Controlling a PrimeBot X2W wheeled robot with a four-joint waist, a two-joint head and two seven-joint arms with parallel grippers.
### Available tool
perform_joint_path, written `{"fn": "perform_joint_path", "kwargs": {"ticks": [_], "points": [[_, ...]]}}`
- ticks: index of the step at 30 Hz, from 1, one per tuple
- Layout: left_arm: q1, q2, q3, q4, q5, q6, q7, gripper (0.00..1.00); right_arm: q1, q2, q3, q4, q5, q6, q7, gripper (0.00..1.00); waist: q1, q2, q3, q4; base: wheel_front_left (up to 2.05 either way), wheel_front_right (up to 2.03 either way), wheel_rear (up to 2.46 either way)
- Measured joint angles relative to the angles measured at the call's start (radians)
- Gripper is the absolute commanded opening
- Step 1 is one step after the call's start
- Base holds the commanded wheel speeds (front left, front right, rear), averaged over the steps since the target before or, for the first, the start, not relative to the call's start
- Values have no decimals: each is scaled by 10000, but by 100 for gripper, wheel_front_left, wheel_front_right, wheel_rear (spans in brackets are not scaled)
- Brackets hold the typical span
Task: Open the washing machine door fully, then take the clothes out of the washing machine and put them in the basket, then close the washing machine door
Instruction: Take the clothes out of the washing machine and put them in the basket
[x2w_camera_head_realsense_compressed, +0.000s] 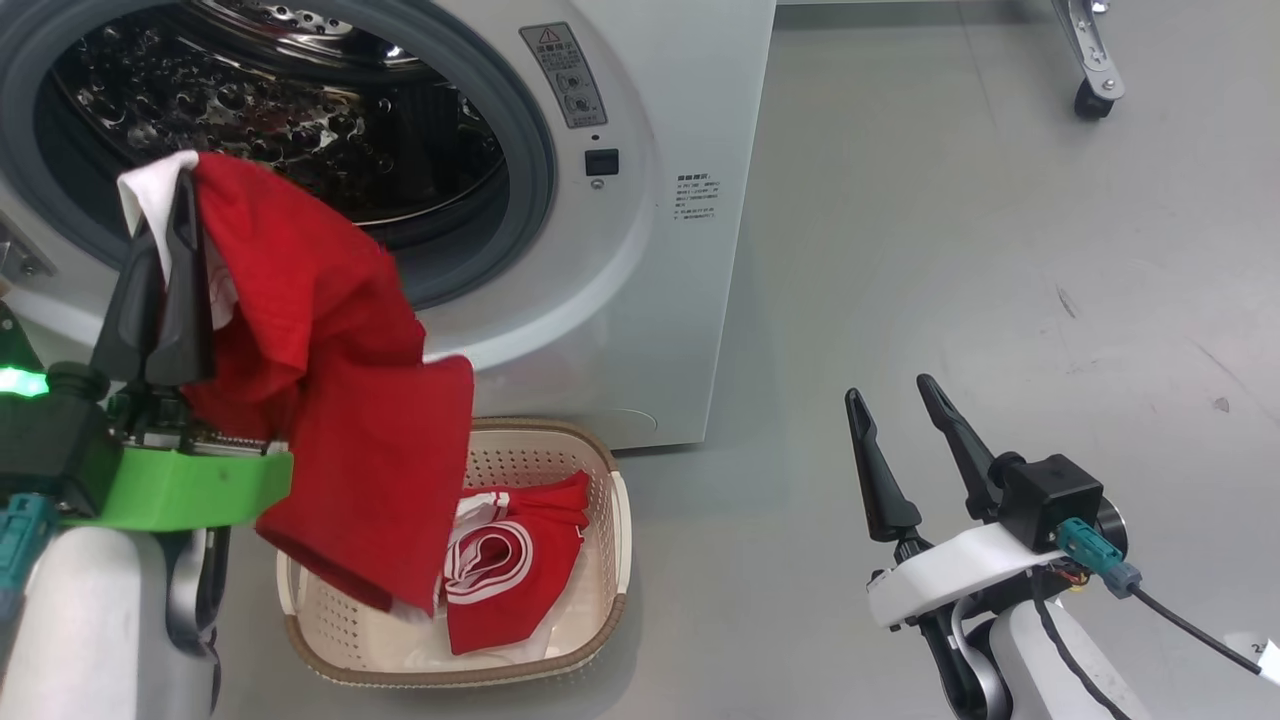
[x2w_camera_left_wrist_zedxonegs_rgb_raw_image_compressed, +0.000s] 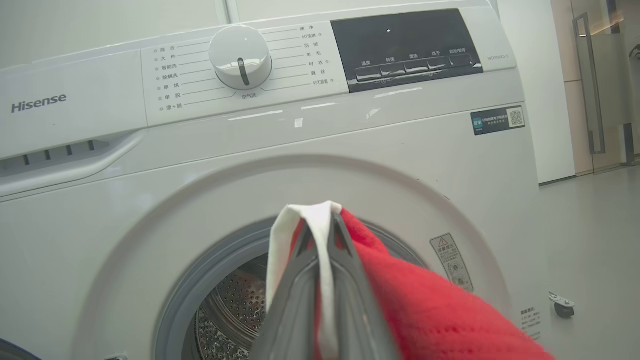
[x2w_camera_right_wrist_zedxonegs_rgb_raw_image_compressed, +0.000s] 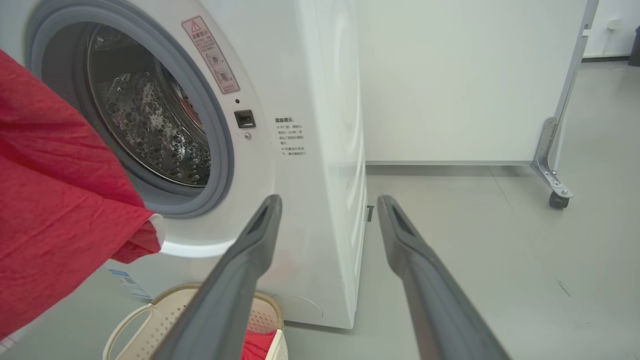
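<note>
My left gripper (x2w_camera_head_realsense_compressed: 185, 195) is shut on a red garment (x2w_camera_head_realsense_compressed: 340, 400) with white trim, held up in front of the washing machine's (x2w_camera_head_realsense_compressed: 650, 250) uncovered drum mouth. The cloth hangs down over the left part of the basket (x2w_camera_head_realsense_compressed: 612, 560), which stands on the floor below the opening. More red and white clothes (x2w_camera_head_realsense_compressed: 515, 570) lie in the basket. In the left wrist view the gripper (x2w_camera_left_wrist_zedxonegs_rgb_raw_image_compressed: 320, 215) pinches the white trim, and red fabric (x2w_camera_left_wrist_zedxonegs_rgb_raw_image_compressed: 425, 305) drapes to the right. My right gripper (x2w_camera_head_realsense_compressed: 890, 388) is open and holds nothing, out to the right over the floor. The washing machine door is almost out of view.
The steel drum (x2w_camera_right_wrist_zedxonegs_rgb_raw_image_compressed: 150, 125) looks bare inside. A white partition on a castor (x2w_camera_right_wrist_zedxonegs_rgb_raw_image_compressed: 557, 197) stands behind and to the right of the washer. Open grey floor (x2w_camera_head_realsense_compressed: 1000, 300) spreads to the right. The dial and dark control panel (x2w_camera_left_wrist_zedxonegs_rgb_raw_image_compressed: 405, 50) sit on the washer's top front.
</note>
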Motion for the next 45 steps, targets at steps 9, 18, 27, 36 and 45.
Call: {"fn": "perform_joint_path", "kwargs": {"ticks": [9,18,27,36,45], "points": [[1378,-17,-543,644,-48,-104,560,0,58,-2,144,-10,0,12,0,100,0,0,38,-116,0,0,0],[1935,-2,-888,1210,-105,-184,1317,0,51,-2,263,-115,0,12,0,100,0,0,432,-324,0,0,0],[1902,-12,-1168,1799,-207,-284,1716,0,-76,-4,257,-291,0,12,0,100,0,0,1062,-579,0,0,0],[1138,105,-1202,2594,-197,-357,1923,0,-525,-2,236,-585,0,8,0,100,0,0,1990,-948,0,0,0],[453,198,-895,4169,-242,-349,2242,0,-858,-2,-10,-713,0,-4,0,100,0,0,2931,-1361,0,0,0]]}}
